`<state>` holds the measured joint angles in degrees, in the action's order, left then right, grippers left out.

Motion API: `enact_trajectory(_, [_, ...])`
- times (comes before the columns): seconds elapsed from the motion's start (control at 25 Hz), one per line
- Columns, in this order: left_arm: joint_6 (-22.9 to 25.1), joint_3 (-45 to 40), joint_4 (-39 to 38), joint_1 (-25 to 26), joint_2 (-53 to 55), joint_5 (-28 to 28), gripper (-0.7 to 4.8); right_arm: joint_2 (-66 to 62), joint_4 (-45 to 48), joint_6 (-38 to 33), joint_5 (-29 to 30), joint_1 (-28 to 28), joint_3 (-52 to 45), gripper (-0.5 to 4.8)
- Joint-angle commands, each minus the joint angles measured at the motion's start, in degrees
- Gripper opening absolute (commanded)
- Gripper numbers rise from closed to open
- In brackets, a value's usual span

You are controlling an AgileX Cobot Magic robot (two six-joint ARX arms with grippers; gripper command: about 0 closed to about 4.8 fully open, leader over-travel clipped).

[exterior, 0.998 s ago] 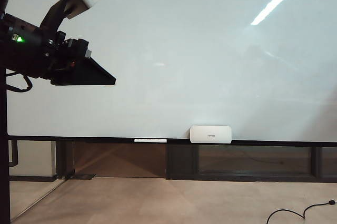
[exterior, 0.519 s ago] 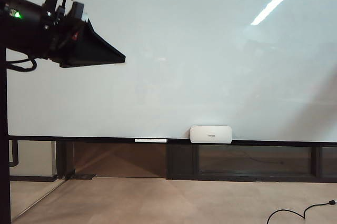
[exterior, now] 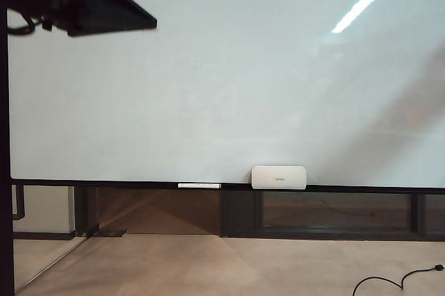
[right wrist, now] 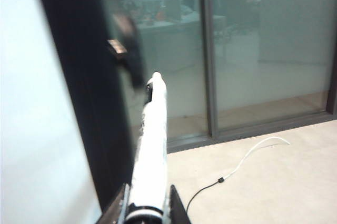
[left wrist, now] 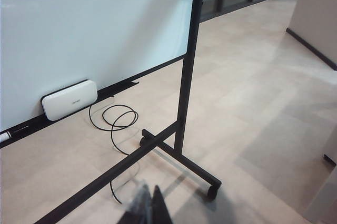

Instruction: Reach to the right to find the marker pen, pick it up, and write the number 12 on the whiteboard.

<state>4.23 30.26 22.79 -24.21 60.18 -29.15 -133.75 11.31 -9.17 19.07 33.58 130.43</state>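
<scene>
Right wrist view shows the right gripper [right wrist: 148,211] clamped on the base of the marker pen [right wrist: 151,150], whose white barrel runs away from the camera with its dark tip end pointing past the dark frame of the whiteboard [right wrist: 31,103] toward glass partitions and a floor with a pale cable lying on it; the jaws stand either side of the barrel, pressed to it. The pen is blurred, so its lettering cannot be read. In the exterior view the board fills most of the picture and bears no marks; a small white box [exterior: 278,177] and a thin white stick [exterior: 199,185] sit on its bottom ledge, and only the left arm shows, as a dark wedge in the upper left corner. The left gripper [left wrist: 147,208] is seen in its own wrist view as dark fingertips lying close together with nothing visible between them, above the board's wheeled stand [left wrist: 184,98] and a coiled black cable [left wrist: 116,121]. My reading is that the pick-up is done and the carry to the board is in hand. The next move calls for swinging the pen round so its tip faces the glossy surface, bringing it to light contact, then drawing the 1 and the 2 side by side without pressing hard enough to skid
</scene>
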Motion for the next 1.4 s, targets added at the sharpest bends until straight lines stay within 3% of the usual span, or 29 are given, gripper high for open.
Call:
enact_trajectory(0.04, [0.0,0.4,-3.6,-0.1,-3.1,-0.2,-0.05,4.7,-1.5,0.1,-2.3,0.0,0.3,-0.01])
enact_trajectory(0.28, [-0.5,0.6,-10.9,0.0,-11.7,-0.2,-0.05,13.3,-3.7,-0.6,-4.4,-0.1,0.3,-0.01])
enact_trajectory(0.44, [-3.9,1.7,-15.0,0.0,-16.3,0.0,-0.05,18.8,-13.1,-2.9,-4.1,-0.5,0.3,-0.01])
enact_trajectory(0.6, [-4.0,2.9,-15.6,0.0,-20.3,10.5,-0.05,23.6,-17.3,-3.2,-0.4,-4.2,0.3,-0.01])
enact_trajectory(0.68, [-3.5,5.3,-17.7,0.0,-21.6,11.6,-0.05,26.0,-19.1,-3.1,0.6,-6.4,0.3,-0.01])
enact_trajectory(1.0, [1.1,18.3,-29.7,0.0,-22.3,15.9,-0.05,31.6,-25.7,-3.0,2.1,-23.4,0.3,-0.01])
enact_trajectory(1.2, [1.8,22.1,-30.3,0.0,-22.4,16.0,-0.05,30.6,-28.4,3.3,-2.0,-39.0,0.3,-0.02])
enact_trajectory(1.4, [3.1,22.7,-29.4,0.4,-22.7,16.2,-0.05,25.2,-27.7,3.8,-2.7,-48.6,0.3,-0.02])
